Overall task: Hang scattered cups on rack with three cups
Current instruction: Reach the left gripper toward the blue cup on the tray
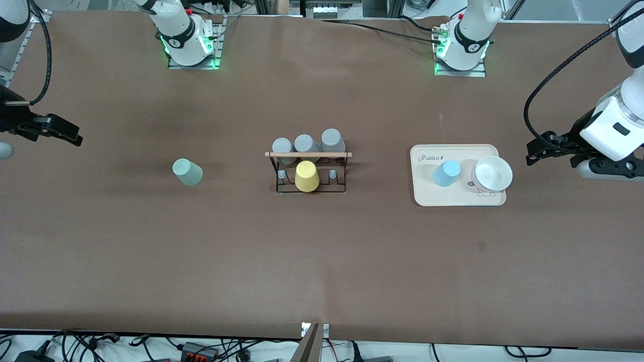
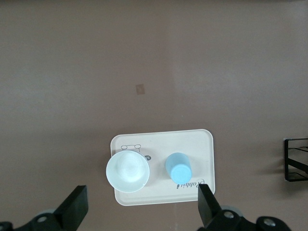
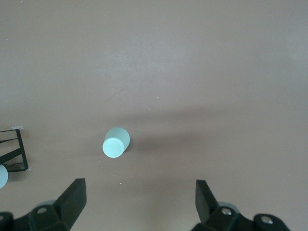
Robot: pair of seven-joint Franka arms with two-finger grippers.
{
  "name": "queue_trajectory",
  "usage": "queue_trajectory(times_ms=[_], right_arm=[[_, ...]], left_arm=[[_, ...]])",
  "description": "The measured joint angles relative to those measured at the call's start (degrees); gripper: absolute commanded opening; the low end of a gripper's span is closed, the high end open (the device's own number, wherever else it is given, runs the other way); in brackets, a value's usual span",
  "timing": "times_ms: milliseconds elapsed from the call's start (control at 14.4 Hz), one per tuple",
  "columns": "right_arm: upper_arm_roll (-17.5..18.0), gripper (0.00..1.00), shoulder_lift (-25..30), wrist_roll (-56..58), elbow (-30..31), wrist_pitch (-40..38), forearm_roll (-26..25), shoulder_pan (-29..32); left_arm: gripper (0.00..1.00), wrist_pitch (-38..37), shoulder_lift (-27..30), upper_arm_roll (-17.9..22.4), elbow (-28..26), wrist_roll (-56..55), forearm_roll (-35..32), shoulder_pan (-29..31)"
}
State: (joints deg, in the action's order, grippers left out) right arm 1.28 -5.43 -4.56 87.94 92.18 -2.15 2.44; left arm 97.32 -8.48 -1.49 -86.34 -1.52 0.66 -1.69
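Observation:
The black wire rack [image 1: 282,187] with a wooden dowel [image 1: 308,154] stands mid-table and holds a yellow cup [image 1: 307,176] and three grey cups [image 1: 305,144]. The mint-green cup [image 1: 187,172] [image 3: 115,143] stands base up on the bare table toward the right arm's end. The light blue cup [image 1: 446,173] [image 2: 178,167] stands base up on the cream tray [image 1: 427,196]. My left gripper [image 1: 532,153] [image 2: 142,202] is open and empty, over the table beside the tray. My right gripper [image 1: 73,134] [image 3: 139,195] is open and empty, over the table's right-arm end.
A white bowl [image 1: 492,174] [image 2: 127,171] sits on the tray [image 2: 202,139] beside the blue cup. A corner of the rack shows in the left wrist view [image 2: 296,159] and in the right wrist view [image 3: 12,149]. Cables lie along the table's near edge.

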Motion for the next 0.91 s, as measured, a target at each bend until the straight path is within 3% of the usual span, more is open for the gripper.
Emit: queue_trajectory(times_ms=[906], right_arm=[[0.00, 1.00, -0.01, 0.38, -0.07, 0.00, 0.02, 0.00]], left_arm=[[1.00, 0.06, 0.08, 0.00, -0.66, -0.01, -0.02, 0.03]])
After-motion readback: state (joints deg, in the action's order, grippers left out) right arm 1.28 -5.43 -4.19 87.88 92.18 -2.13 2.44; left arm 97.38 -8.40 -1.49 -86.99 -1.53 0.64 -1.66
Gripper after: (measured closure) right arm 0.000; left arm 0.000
